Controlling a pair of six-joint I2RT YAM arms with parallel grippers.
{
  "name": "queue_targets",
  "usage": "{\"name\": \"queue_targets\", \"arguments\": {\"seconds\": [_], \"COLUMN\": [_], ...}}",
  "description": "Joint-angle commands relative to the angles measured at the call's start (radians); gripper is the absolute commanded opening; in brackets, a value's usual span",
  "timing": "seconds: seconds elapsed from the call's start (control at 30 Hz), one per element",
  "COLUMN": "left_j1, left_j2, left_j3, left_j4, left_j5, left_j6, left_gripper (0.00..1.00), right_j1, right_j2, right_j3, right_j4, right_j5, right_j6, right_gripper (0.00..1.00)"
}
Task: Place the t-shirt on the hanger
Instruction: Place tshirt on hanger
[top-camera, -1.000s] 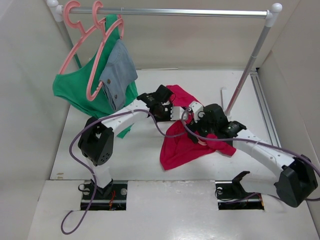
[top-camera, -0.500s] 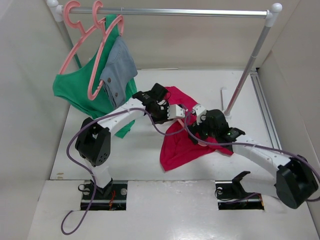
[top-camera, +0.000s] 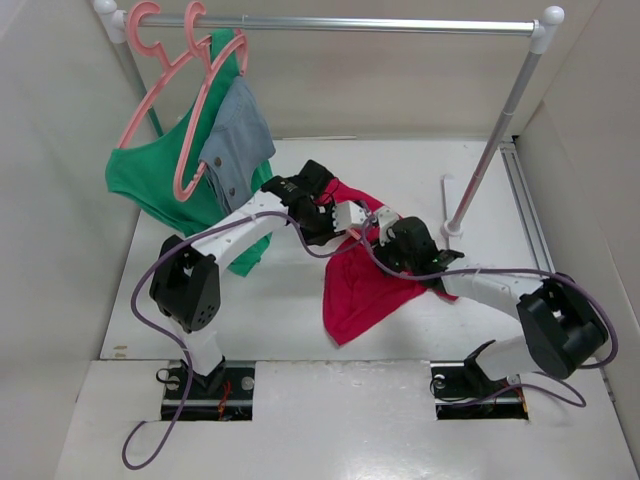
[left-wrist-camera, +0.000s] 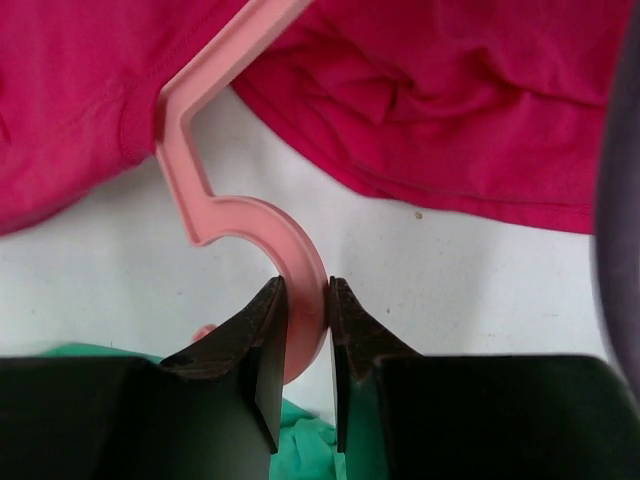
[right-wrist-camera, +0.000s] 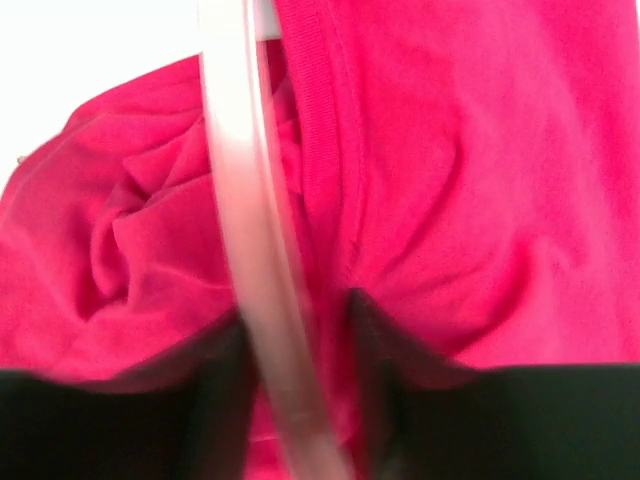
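We are looking at a crimson-red short-sleeved cloth t-shirt that is lying crumpled in soft folds on the matte white table. It is sitting under the silver metal clothes rail, just beside the foot of the rail's right post. The thin salmon-pink plastic hanger is also lying below the rail. Its smooth curled hook is poking out past the shirt's stitched hem, and its straight arm is running in among the red folds. The left gripper is pinching that hook, with its two black wedge-shaped fingers pressing on either side of the curl. The right gripper is pushing into the wrinkled red fabric, and one pale, blurred bar of the hanger is passing between its dark fingers. Those fingers are standing slightly apart, and we are not able to tell whether they are closing. At the rail's left end a green garment is hanging in loose drapes.
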Motion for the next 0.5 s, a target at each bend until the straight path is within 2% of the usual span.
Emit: {"name": "queue_targets", "arguments": {"seconds": [0.0,0.03,0.07,0.17,0.2,0.23,0.27,0.3,0.33,0.37,0.4,0.43,0.47], "left_j1": [-0.016,-0.016,-0.016,-0.016,-0.016,-0.016,-0.016,-0.016,-0.016,-0.016,-0.016,-0.005,-0.005], "left_j2": [-0.048,-0.048,-0.048,-0.048,-0.061,-0.078,-0.090,-0.106,-0.124,-0.168,-0.193,-0.219,-0.270], "left_j3": [0.052,0.052,0.052,0.061,0.072,0.081,0.081,0.092,0.092,0.092,0.092,0.092,0.075], "left_j4": [-0.048,-0.057,-0.057,-0.057,-0.057,-0.057,-0.057,-0.057,-0.057,-0.057,-0.044,-0.006,0.022], "left_j5": [0.104,0.113,0.113,0.127,0.136,0.136,0.153,0.176,0.185,0.196,0.205,0.216,0.216], "left_j6": [-0.005,-0.005,-0.005,-0.005,-0.005,0.009,0.009,0.043,0.057,0.073,0.089,0.098,0.098], "left_gripper": [0.00,0.00,0.00,0.00,0.07,0.23,0.34,0.41,0.63,0.80,0.92,1.00,1.00], "right_j1": [0.001,0.001,0.001,0.001,0.001,-0.014,-0.034,-0.046,-0.060,-0.086,-0.099,-0.111,-0.131], "right_j2": [0.053,0.062,0.062,0.030,0.021,-0.002,-0.013,-0.023,-0.036,-0.059,-0.068,-0.077,-0.077], "right_j3": [0.031,0.031,0.031,0.031,0.031,0.031,0.022,0.022,0.022,0.013,0.013,0.013,0.013], "right_j4": [0.030,0.030,0.030,0.030,0.030,0.021,0.021,0.021,0.011,0.010,0.010,0.000,0.000], "right_j5": [0.071,0.071,0.071,0.039,-0.001,-0.029,-0.059,-0.122,-0.154,-0.182,-0.208,-0.260,-0.285], "right_j6": [0.004,0.004,0.004,-0.014,-0.023,-0.043,-0.043,-0.058,-0.058,-0.072,-0.086,-0.086,-0.100], "right_gripper": [0.26,0.05,0.00,0.00,0.00,0.00,0.00,0.00,0.00,0.00,0.00,0.00,0.00]}}
